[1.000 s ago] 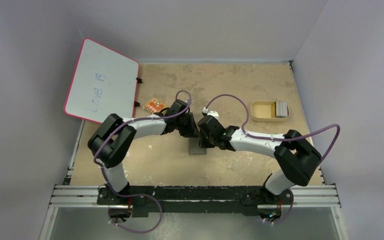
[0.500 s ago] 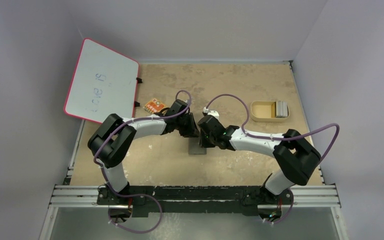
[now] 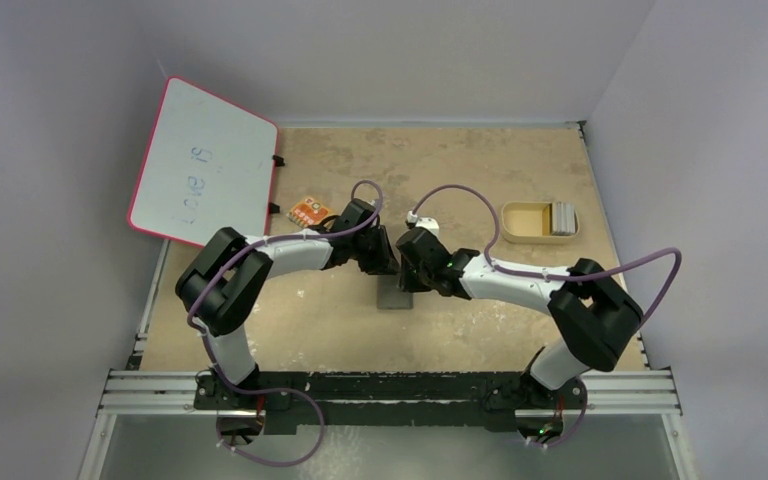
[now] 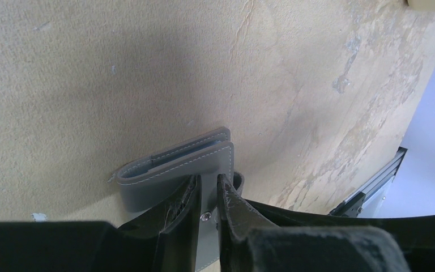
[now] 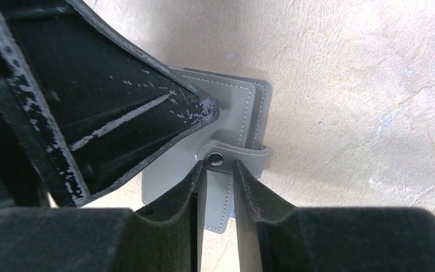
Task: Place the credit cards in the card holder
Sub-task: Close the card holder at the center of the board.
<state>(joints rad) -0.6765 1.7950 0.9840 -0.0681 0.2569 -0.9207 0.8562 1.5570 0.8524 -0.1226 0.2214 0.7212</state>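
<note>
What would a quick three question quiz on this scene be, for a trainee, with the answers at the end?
1. True or false: the credit cards already sit inside the card holder.
2. What is the right gripper just over? A) a loose card B) a flap of the card holder C) a pen
3. Fill in: the whiteboard leans at the far ____ corner of the table.
Key: 1 false, they lie in the tan tray; 2 B; 3 left.

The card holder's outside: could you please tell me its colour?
Grey with light stitching; the card holder shows best in the left wrist view.
</note>
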